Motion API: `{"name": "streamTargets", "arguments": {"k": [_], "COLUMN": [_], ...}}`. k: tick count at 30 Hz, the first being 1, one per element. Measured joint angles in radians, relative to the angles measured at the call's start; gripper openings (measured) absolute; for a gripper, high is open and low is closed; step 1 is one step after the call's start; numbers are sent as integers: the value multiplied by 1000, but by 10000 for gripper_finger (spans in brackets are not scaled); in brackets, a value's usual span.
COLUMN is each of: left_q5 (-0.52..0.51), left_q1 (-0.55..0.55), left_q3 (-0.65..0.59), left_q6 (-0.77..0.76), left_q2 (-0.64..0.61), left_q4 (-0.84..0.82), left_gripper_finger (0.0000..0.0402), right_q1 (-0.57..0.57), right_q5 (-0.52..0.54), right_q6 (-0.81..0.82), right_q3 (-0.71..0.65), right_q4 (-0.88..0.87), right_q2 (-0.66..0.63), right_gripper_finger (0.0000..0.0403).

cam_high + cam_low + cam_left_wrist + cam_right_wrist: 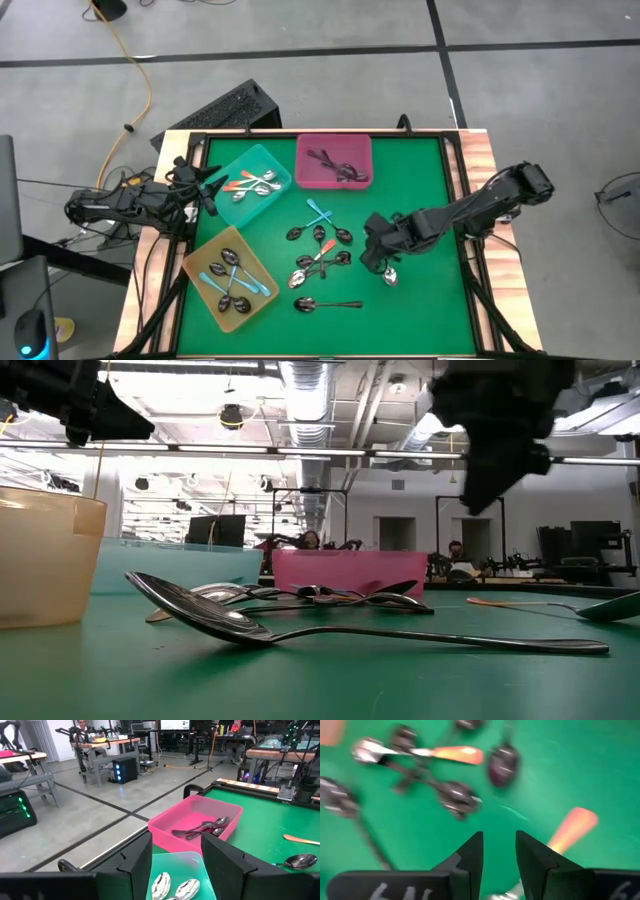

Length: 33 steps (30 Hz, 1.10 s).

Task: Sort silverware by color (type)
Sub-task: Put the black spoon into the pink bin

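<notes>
I've got the right hand [385, 262] low over the green bench [420, 190], out on the right side of the mat, just past the loose cluster of spoons [322, 250] in the middle. In its wrist view the fingers [472, 855] stand a little apart with bare green showing between them, and an orange-handled spoon [567, 831] lies just beside one finger; I can't tell whether it is touching, and I see nothing clamped. From overhead a shiny spoon bowl [390, 277] shows right at the hand's tip. The left hand [205, 185] hangs at the bench's left edge by the teal tray [272, 160], fingers apart and holding nothing; its wrist view looks past them over that tray toward the pink tray [172, 822]. On the sorting so far: the pink tray holds a few dark spoons [338, 168], the teal tray holds silver-bowled spoons with an orange handle [240, 186] among them, and the yellow tray [200, 262] near the front left carries blue-handled spoons [232, 282]. Still loose on the mat I see a blue-handled spoon [318, 212], an orange-handled one in the cluster, several dark ones, and one long dark spoon [328, 303] lying alone near the front edge, the same one that fills the low view.
</notes>
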Motion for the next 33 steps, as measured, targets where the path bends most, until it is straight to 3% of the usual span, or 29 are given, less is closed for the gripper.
{"name": "streamTargets", "arguments": {"k": [5,12,33], "left_q5": [0,0,0], "left_q1": [0,0,0], "left_q3": [0,0,0], "left_q6": [0,0,0], "left_q2": [0,0,0], "left_q4": [0,0,0], "left_gripper_finger": [158,158,158], "right_q1": [-37,-51,-149], "right_q5": [-122,-139,-130], "right_q6": [-94,-255,-321], "right_q3": [0,1,1], "right_q4": [237,460,490], "right_q2": [-3,-9,-9], "right_gripper_finger": [123,123,123]}}
